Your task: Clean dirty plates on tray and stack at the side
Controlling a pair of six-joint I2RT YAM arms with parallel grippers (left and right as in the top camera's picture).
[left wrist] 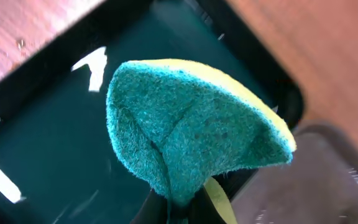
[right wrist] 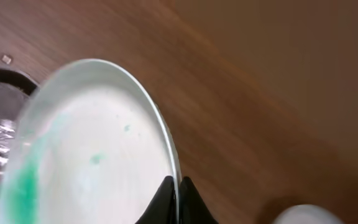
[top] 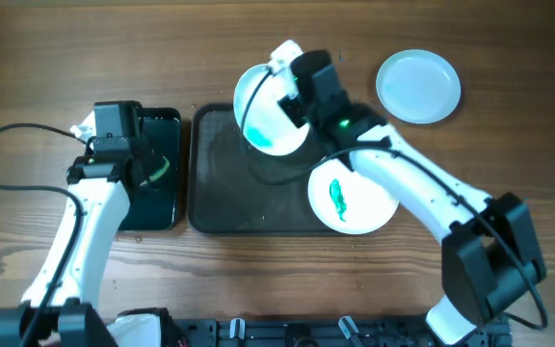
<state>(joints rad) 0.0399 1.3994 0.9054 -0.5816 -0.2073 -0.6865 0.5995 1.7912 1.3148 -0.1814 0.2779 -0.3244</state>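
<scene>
My right gripper [top: 287,96] is shut on the rim of a dirty plate [top: 266,114], holding it tilted above the back of the dark tray [top: 222,198]. In the right wrist view the fingers [right wrist: 178,190] pinch that plate's edge [right wrist: 86,155], and a green-teal smear shows on its lower left. A second dirty plate [top: 355,200] with a green smear lies at the tray's right end. My left gripper [top: 152,172] is shut on a green and yellow sponge [left wrist: 191,124], which folds between the jaws above a small black tray [left wrist: 42,155].
A plain white plate [top: 418,87] lies on the wooden table at the back right. The small black tray [top: 167,202] sits just left of the large tray. A cable [top: 8,159] runs across the table's left side.
</scene>
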